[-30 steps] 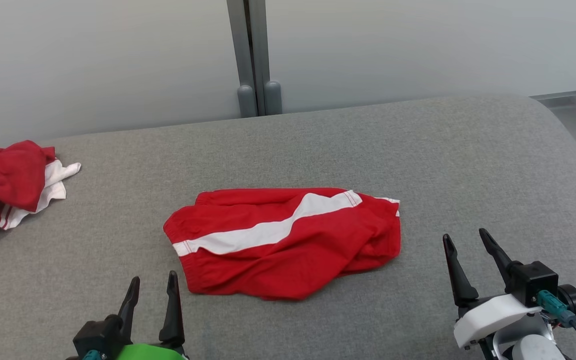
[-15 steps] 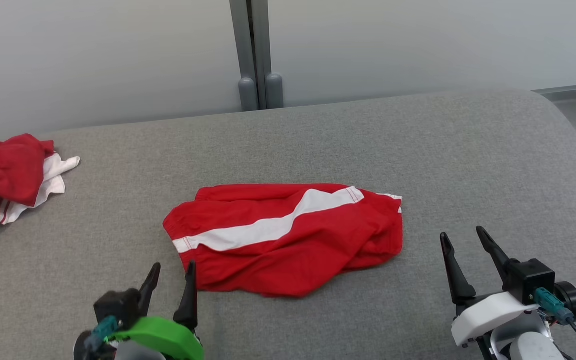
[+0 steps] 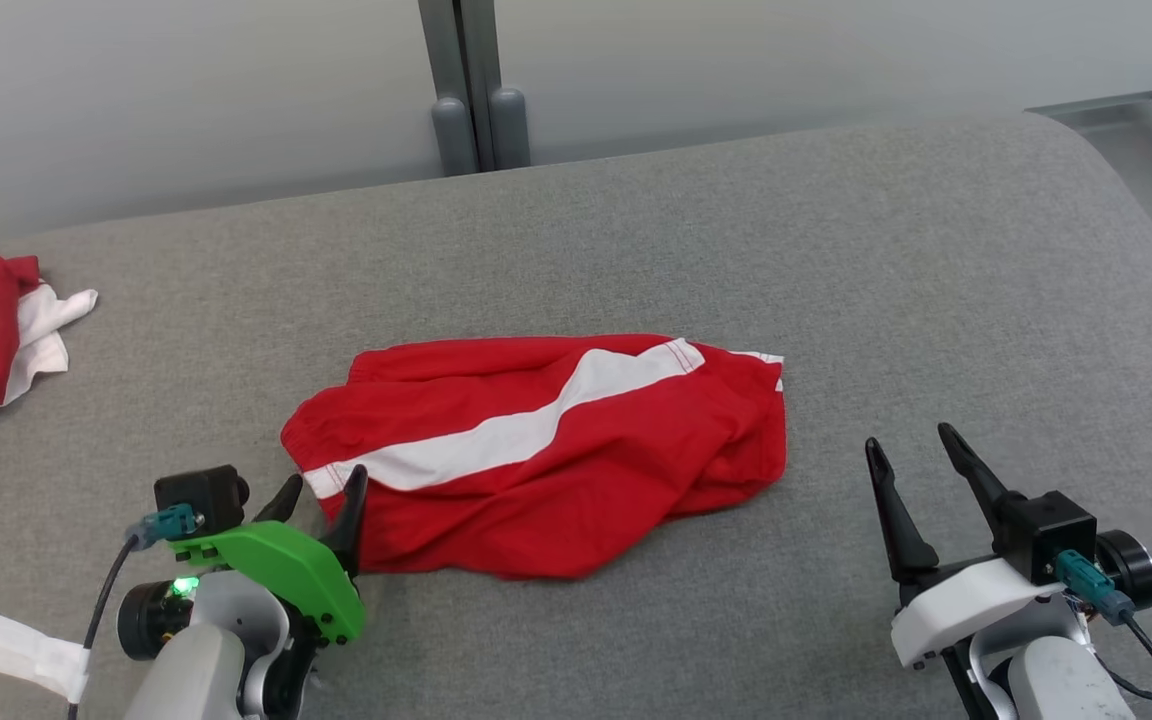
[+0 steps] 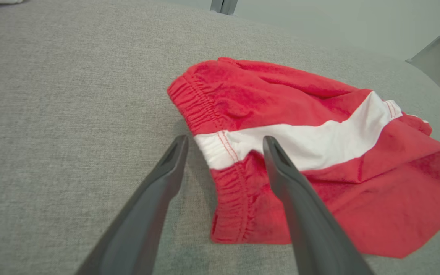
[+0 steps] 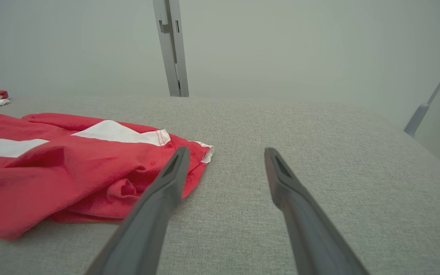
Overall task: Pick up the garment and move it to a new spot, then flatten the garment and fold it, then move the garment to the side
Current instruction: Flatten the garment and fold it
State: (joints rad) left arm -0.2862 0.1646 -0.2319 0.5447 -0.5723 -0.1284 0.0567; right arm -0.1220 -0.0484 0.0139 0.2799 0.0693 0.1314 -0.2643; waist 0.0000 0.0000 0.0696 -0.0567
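**Approach geometry for the first pick**

The left end effector, fingers apart, straddles the elastic waistband end of the garment, which lies on the bench with its long axis running away to the right. The right end effector, likewise apart, stands clear of the hem end. Whether the left one touches cloth is unclear, and the lower layers are hidden.

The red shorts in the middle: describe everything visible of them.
The red shorts look like thin, soft cloth, with a broad white stripe running their length and a gathered elastic waistband at the robot's left end. They lie crumpled, roughly flat, on the grey fabric surface. The open left gripper straddles the waistband corner; contact cannot be told.
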